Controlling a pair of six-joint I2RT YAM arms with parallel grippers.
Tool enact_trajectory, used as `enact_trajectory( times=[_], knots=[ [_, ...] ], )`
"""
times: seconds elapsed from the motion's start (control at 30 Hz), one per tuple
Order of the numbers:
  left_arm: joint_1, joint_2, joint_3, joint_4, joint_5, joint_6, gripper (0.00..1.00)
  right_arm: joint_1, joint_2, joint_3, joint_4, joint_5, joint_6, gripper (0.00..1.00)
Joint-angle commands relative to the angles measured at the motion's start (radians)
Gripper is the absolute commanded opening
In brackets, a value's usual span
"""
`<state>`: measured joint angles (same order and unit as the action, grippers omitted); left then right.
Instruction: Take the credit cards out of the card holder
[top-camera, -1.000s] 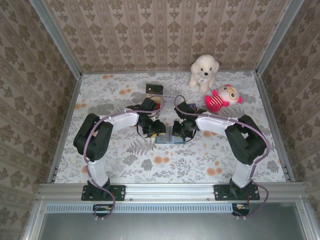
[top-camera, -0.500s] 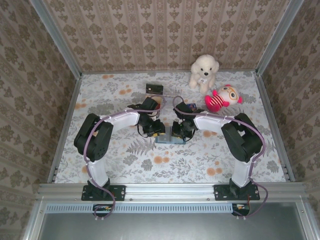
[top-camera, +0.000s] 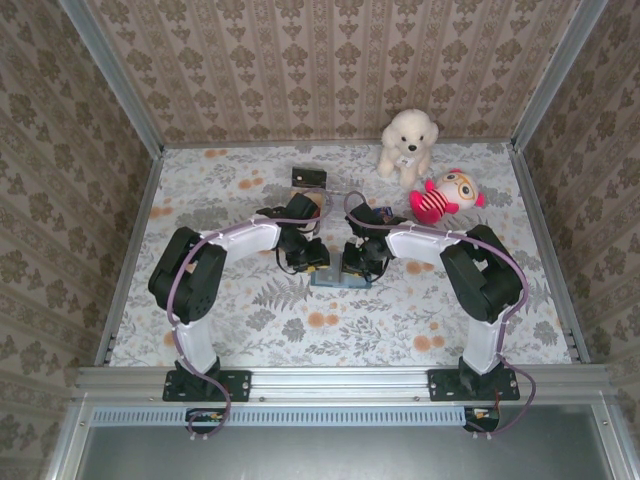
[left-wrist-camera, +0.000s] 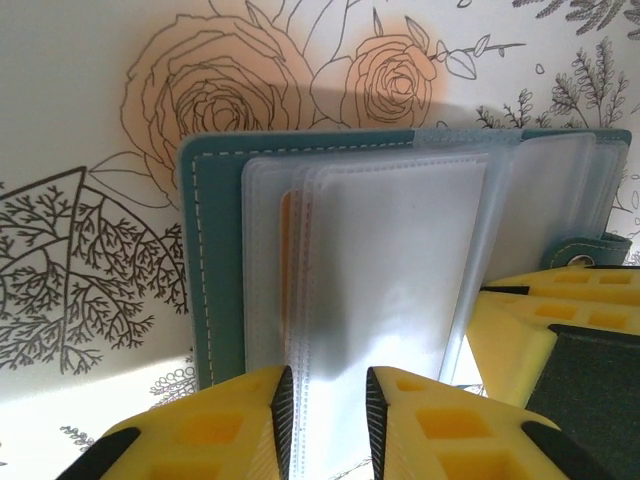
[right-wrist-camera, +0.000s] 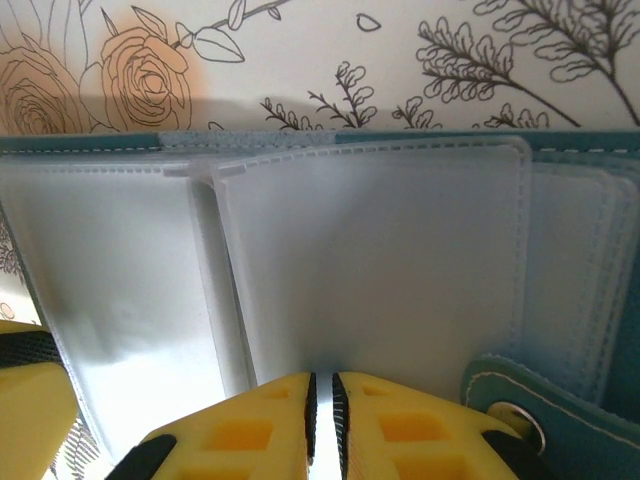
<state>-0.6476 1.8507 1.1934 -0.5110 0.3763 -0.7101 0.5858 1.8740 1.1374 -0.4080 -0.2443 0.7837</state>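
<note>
The teal card holder (top-camera: 338, 279) lies open on the flowered table between both arms. In the left wrist view its teal cover (left-wrist-camera: 215, 260) and clear plastic sleeves (left-wrist-camera: 400, 260) fan out, and an orange strip (left-wrist-camera: 286, 262) shows inside one sleeve, perhaps a card's edge. My left gripper (left-wrist-camera: 330, 385) stands open, its pads on either side of a few sleeve pages. My right gripper (right-wrist-camera: 322, 385) is slightly open at the lower edge of one clear sleeve (right-wrist-camera: 380, 270). A dark credit card (top-camera: 309, 177) lies on the table behind the arms.
A white plush bear (top-camera: 408, 143) and a red plush doll (top-camera: 443, 197) sit at the back right. The holder's snap tab (right-wrist-camera: 520, 405) lies beside my right fingers. Patterned walls enclose the table on three sides.
My left gripper's jaws have drawn closer together around the sleeves. The right arm has edged slightly to the left, its gripper still slightly open at the sleeves.
</note>
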Motion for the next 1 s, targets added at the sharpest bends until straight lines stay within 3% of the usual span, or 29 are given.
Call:
enact_trajectory(
  times=[0.0, 0.8, 0.97],
  knots=[
    [-0.009, 0.005, 0.03, -0.012, -0.002, 0.014, 0.27, 0.008, 0.047, -0.007, -0.045, 0.006, -0.014, 0.17],
    [-0.012, 0.028, 0.028, 0.039, 0.086, 0.017, 0.21, 0.008, 0.054, -0.005, -0.044, 0.001, -0.011, 0.16],
    [-0.012, 0.011, 0.016, 0.084, 0.147, 0.03, 0.15, 0.009, 0.045, -0.01, -0.042, -0.001, -0.008, 0.09]
  ],
)
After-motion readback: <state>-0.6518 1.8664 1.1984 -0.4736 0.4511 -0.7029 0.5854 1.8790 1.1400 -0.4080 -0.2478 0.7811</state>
